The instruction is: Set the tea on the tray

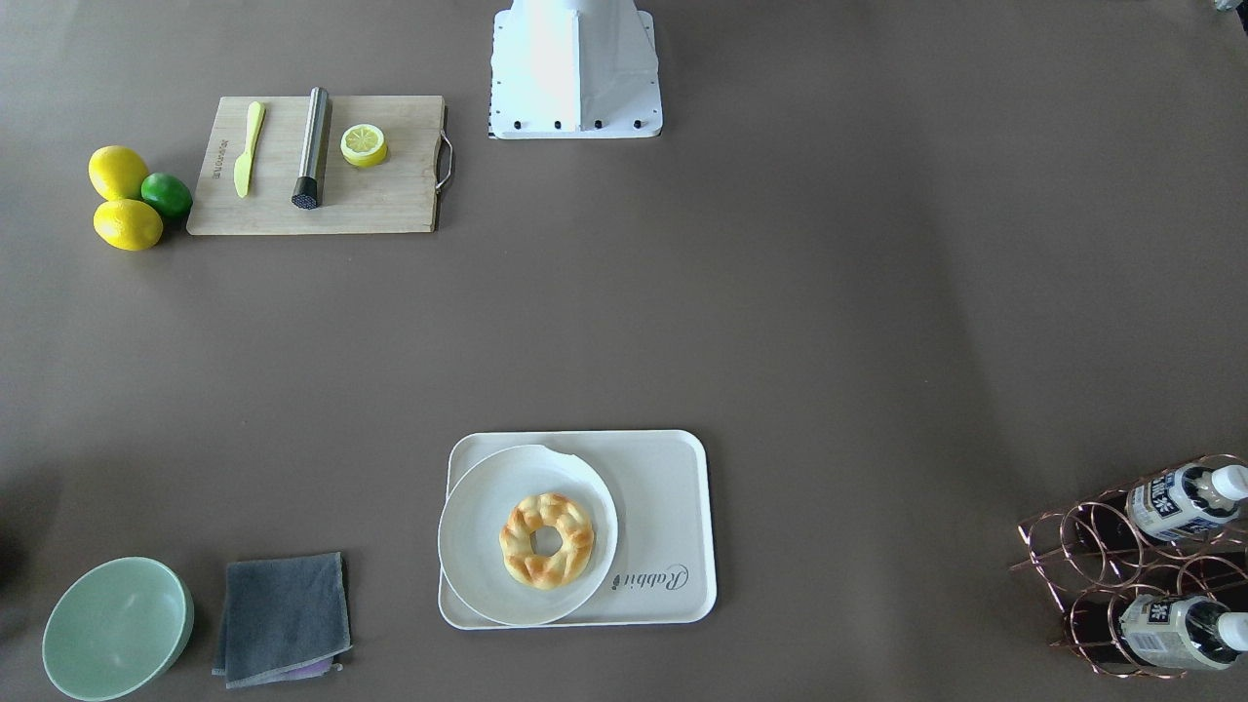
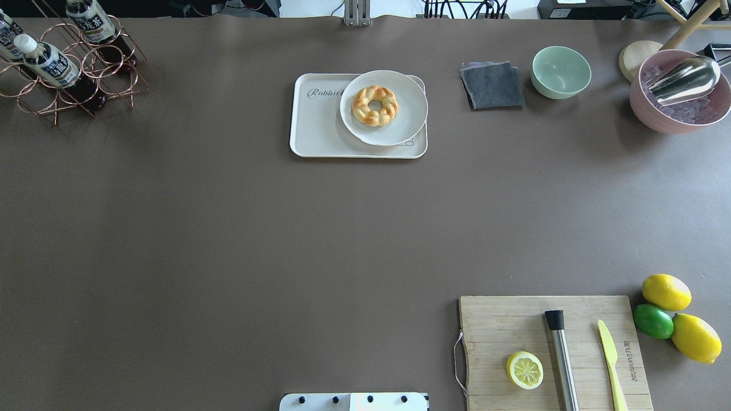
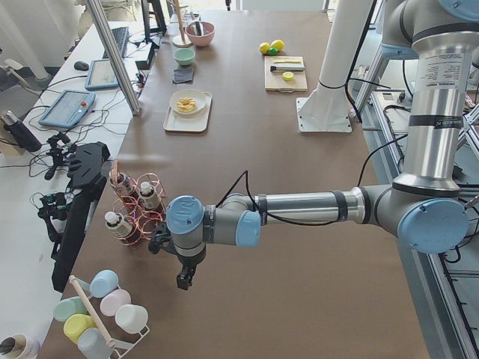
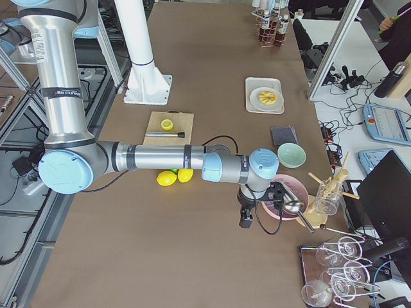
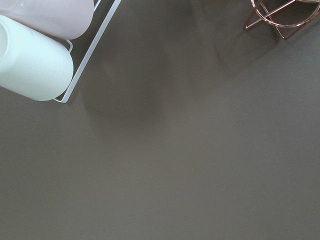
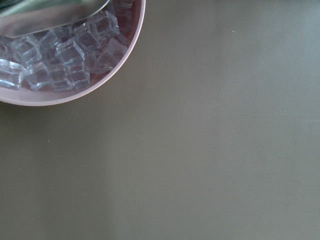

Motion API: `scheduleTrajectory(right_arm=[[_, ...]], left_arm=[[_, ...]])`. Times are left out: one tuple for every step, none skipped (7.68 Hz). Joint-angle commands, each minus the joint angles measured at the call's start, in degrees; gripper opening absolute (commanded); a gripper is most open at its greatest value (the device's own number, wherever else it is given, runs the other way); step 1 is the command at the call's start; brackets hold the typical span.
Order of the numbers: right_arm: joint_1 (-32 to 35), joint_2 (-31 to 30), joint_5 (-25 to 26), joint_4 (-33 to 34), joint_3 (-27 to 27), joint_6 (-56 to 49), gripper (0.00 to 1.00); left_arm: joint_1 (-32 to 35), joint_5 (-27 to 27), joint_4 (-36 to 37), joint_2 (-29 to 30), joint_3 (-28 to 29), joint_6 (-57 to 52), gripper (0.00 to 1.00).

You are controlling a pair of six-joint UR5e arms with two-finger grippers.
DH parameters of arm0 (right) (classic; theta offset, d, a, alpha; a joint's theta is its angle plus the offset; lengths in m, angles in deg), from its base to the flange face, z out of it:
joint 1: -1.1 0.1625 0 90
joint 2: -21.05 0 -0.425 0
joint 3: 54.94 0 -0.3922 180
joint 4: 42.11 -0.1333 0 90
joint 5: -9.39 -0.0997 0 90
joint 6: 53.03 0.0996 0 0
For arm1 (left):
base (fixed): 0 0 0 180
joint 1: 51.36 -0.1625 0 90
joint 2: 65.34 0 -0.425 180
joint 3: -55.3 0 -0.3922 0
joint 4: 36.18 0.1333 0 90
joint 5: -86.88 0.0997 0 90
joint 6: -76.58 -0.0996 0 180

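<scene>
Several tea bottles lie in a copper wire rack (image 1: 1092,546): one tea bottle (image 1: 1185,502) is above another (image 1: 1180,632), and they also show in the overhead view (image 2: 48,63). The cream tray (image 1: 663,507) with "Rabbit" script lies mid-table, and its bare part (image 2: 317,123) is beside a round plate. My left gripper (image 3: 183,280) hangs over the table just short of the rack (image 3: 138,217), near a cup stand. My right gripper (image 4: 246,221) hangs beside a pink bowl of ice (image 4: 282,199). I cannot tell whether either is open or shut.
A notched white plate (image 1: 487,507) with a braided doughnut (image 1: 547,539) covers half the tray. A cutting board (image 2: 514,319) holds a lemon half, a knife and a metal tool, with lemons and a lime beside it. A green bowl (image 2: 561,71) and a grey cloth (image 2: 492,84) lie near the tray.
</scene>
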Motion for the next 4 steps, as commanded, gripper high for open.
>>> scheduleTrajectory(right_arm=[[0.0,-0.1,0.0,0.0,0.0,0.0,1.0],[0.0,-0.1,0.0,0.0,0.1,0.0,1.0],[0.0,-0.1,0.0,0.0,0.3,0.0,1.0],[0.0,-0.2,0.0,0.0,0.4,0.0,1.0]], left_arm=[[0.0,0.0,-0.1,0.3,-0.5,0.0,0.98],[0.0,-0.1,-0.2,0.5,-0.6,-0.2,0.98],[0.0,-0.1,-0.7,0.7,-0.9,-0.3,0.98],[0.0,0.0,-2.9,0.7,-0.3,-0.3,0.98]])
